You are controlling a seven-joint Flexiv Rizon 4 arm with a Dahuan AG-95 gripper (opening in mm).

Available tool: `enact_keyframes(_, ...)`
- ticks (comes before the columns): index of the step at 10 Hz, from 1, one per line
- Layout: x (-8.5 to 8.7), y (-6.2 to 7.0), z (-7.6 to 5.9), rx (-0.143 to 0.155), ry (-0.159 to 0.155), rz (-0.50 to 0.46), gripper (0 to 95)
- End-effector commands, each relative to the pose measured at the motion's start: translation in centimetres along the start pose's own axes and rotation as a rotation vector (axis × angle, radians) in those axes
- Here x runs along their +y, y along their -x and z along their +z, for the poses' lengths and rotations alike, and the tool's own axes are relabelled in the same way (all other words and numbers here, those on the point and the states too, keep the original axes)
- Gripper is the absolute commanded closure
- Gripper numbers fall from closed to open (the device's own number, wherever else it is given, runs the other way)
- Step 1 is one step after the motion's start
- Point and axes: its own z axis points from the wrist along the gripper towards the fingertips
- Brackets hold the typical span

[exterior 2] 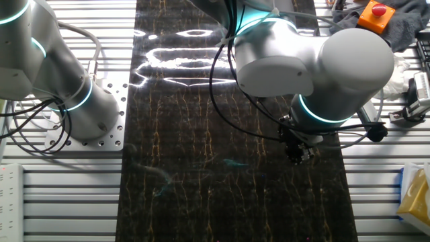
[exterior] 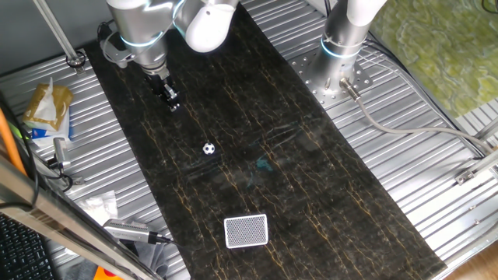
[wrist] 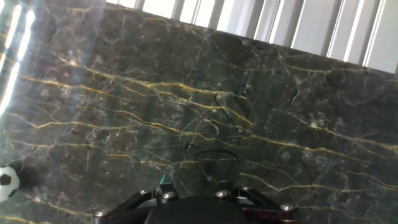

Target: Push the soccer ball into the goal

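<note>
The soccer ball (exterior: pixel 208 148) sits alone on the dark marbled surface (exterior: pixel 311 187), roughly midway between the claw (exterior: pixel 170 99) at the far end and the goal (exterior: pixel 246 231) at the near edge, well apart from both. Claw, ball and goal fall almost on one line down the surface's length, so a push along that line looks right. Whether the claw is open or closed, I cannot tell; it grips nothing visible.

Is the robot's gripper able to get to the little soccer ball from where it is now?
Probably yes. The gripper sits low over the dark mat, and only bare mat lies between it and the soccer ball. The goal waits farther along the same line.
</note>
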Motion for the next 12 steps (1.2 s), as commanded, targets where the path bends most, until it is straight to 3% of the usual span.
enact_keyframes(1, 0.0, 0.0, 0.0, 0.0, 0.0, 0.0, 57.0)
enact_keyframes(10, 0.0, 0.0, 0.0, 0.0, 0.0, 0.0, 57.0)
enact_keyframes(11, 9.2, 0.5, -0.3, 0.007, 0.067, 0.138, 57.0)
enact_keyframes(12, 10.5, 0.6, -0.2, 0.007, 0.059, 0.165, 57.0)
